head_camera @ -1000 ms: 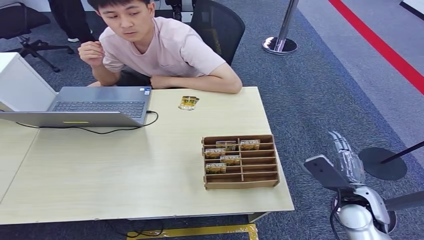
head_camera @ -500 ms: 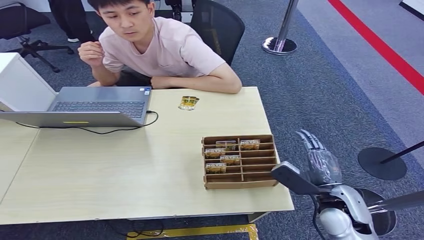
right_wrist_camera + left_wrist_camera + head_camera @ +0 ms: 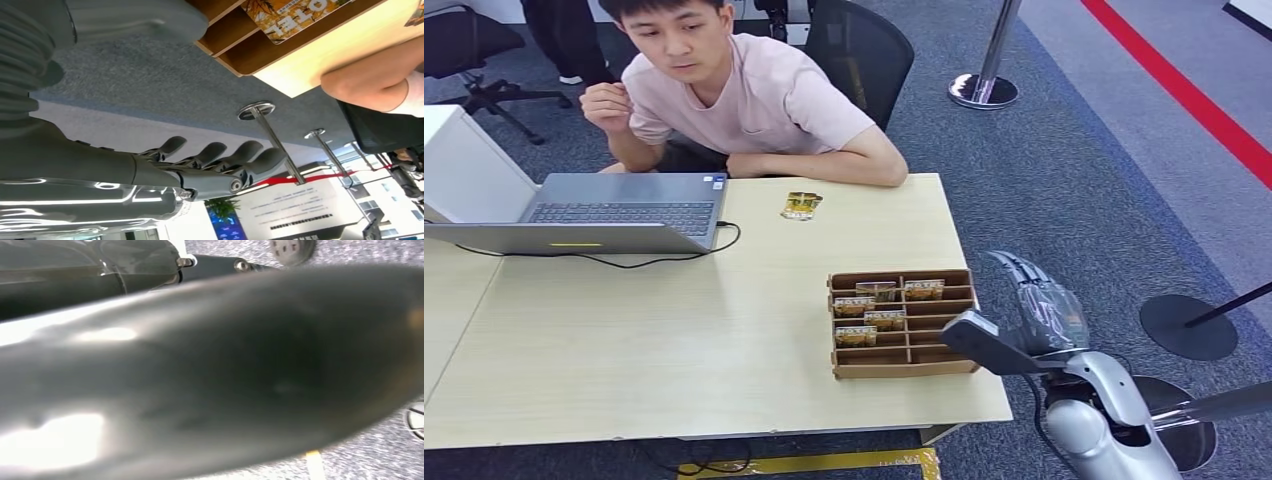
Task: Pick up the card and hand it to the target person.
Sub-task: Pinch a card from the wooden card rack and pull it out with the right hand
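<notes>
Head view: right hand (image 3: pixel 1036 318) in the lower right of the frame, just off the table's (image 3: pixel 674 340) right edge, beside the wooden card rack (image 3: pixel 904 322). Fingers spread and extended, thumb (image 3: pixel 989 343) jutting toward the rack's right end, nothing in the grasp. It overlaps the rack corner in the picture; cannot tell if it touches. Rack sits right of centre, near the table's front right corner. Five cards (image 3: pixel 884 305) stand in its slots: two in the back rows, three more toward the left column. One loose card (image 3: pixel 801 205) lies flat in the upper middle, near the table's far edge, just in front of the seated person's forearm (image 3: pixel 824 165). Person (image 3: pixel 744 95) in a pink shirt at top centre, leaning on the table. Open laptop (image 3: pixel 584 210) at upper left, cable trailing right.

Left wrist view: blurred dark and silver surface across the frame, grey carpet at the corners. Left hand state: cannot tell.

Right wrist view: hand (image 3: pixel 200 167) mid-frame, fingers (image 3: pixel 250 152) apart and slightly curled, holding nothing. Rack (image 3: pixel 280 35) with a card (image 3: pixel 295 15) at the top, table edge beside it, forearm (image 3: pixel 370 85) at right.
</notes>
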`<state>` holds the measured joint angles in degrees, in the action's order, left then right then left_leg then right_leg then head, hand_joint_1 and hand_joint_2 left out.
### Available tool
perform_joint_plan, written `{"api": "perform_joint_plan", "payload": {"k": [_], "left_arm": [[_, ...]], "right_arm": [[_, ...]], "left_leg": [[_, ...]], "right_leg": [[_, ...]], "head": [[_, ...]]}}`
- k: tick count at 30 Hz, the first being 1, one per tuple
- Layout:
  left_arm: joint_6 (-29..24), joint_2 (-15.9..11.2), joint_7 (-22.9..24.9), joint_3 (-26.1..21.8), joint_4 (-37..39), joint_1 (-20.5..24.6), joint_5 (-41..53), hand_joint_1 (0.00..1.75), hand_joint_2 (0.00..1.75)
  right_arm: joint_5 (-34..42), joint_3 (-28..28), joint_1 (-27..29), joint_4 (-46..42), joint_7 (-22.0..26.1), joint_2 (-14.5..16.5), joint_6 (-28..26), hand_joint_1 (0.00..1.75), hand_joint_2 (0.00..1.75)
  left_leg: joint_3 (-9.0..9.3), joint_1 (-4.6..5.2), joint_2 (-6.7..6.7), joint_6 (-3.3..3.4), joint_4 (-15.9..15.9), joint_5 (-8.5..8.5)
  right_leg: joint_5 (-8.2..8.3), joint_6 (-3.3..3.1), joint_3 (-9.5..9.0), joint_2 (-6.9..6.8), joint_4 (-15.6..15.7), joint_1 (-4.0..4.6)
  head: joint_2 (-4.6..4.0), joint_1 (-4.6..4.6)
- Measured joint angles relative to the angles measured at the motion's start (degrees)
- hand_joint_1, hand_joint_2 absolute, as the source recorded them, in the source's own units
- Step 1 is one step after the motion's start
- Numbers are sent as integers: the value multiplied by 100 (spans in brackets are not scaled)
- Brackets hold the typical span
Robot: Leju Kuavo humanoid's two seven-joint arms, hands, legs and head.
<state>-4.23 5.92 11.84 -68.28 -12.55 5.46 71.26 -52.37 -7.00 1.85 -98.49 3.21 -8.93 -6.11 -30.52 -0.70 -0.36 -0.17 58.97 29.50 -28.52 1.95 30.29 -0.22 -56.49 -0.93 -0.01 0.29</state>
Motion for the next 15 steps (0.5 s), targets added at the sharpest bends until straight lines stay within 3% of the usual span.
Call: {"api": "perform_joint_plan", "payload": {"k": [8,15], "left_arm": [[49,2,-5,0,0,0,8,0,0],[49,14,-2,0,0,0,4,0,0]], "right_arm": [[-380,-355,-155,42,-150,-33,-48,103,175],[-564,-647,-248,72,-168,-72,-50,105,175]], "left_leg": [[2,0,0,0,0,-1],[0,0,0,0,0,0]], "right_leg": [[0,0,0,0,0,0],[0,0,0,0,0,0]], "head": [[-1,-1],[1,0]]}}
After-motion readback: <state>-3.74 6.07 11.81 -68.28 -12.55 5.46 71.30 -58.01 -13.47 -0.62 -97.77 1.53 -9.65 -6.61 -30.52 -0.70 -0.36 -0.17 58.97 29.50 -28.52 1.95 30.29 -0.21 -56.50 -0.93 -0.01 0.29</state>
